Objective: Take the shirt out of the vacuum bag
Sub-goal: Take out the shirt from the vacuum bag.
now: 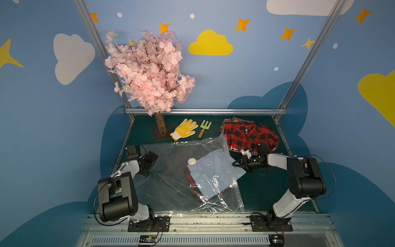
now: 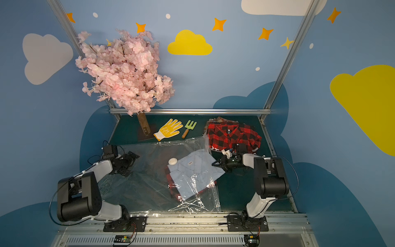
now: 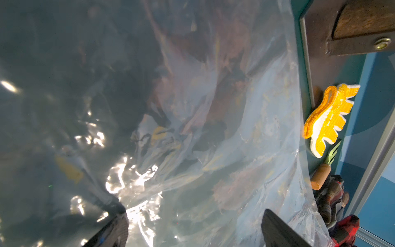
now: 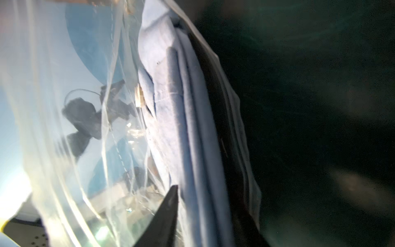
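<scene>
While the bag point(image 1: 166, 184) lies spread flat on the table point(image 1: 267, 188), the blue shirt point(image 1: 213, 177) is seen mostly inside it, one corner poking past the mouth. That corner's edge is between the fingers of the right gripper point(image 1: 233, 164), which is still closing. The left gripper point(image 1: 150, 162) is held wide apart above the bag's left part, grasping nothing.

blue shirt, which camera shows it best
Both top views: the whole folded blue shirt shows, collar and label too, lying in the vacuum bag. The right wrist view shows only its folded edge close up; in the left wrist view I cannot make it out.
</scene>
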Robot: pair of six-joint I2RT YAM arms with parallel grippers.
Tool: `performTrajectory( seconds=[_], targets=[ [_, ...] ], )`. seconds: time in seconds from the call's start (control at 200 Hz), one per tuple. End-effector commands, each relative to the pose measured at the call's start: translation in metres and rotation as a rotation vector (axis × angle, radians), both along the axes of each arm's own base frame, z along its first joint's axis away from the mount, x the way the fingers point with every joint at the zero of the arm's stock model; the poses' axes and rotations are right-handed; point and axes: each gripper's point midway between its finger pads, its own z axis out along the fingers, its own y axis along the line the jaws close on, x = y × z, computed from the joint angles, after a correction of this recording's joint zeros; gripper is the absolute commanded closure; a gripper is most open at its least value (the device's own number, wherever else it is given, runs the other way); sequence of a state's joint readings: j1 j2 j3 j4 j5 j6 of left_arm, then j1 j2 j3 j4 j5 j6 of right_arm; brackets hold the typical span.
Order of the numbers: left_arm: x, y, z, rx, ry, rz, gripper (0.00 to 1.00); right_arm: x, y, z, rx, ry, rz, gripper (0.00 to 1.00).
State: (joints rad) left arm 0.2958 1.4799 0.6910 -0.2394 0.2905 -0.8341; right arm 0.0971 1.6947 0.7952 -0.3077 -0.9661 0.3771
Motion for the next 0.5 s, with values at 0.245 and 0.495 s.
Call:
performTrajectory(
  seconds=[0.245, 0.495],
  targets=[
    [-0.053, -0.013, -0.052, -0.040, 0.234, -0.015, 0.03, -0.007, 0.004, 0.054, -0.067, -0.118, 0.035, 1.00],
    [-0.052, -0.013, -0.053, -0.039, 0.236, -0.015, 0.03, -0.009, 0.013, 0.109, -0.090, -0.238, 0.061, 1.00]
  ],
)
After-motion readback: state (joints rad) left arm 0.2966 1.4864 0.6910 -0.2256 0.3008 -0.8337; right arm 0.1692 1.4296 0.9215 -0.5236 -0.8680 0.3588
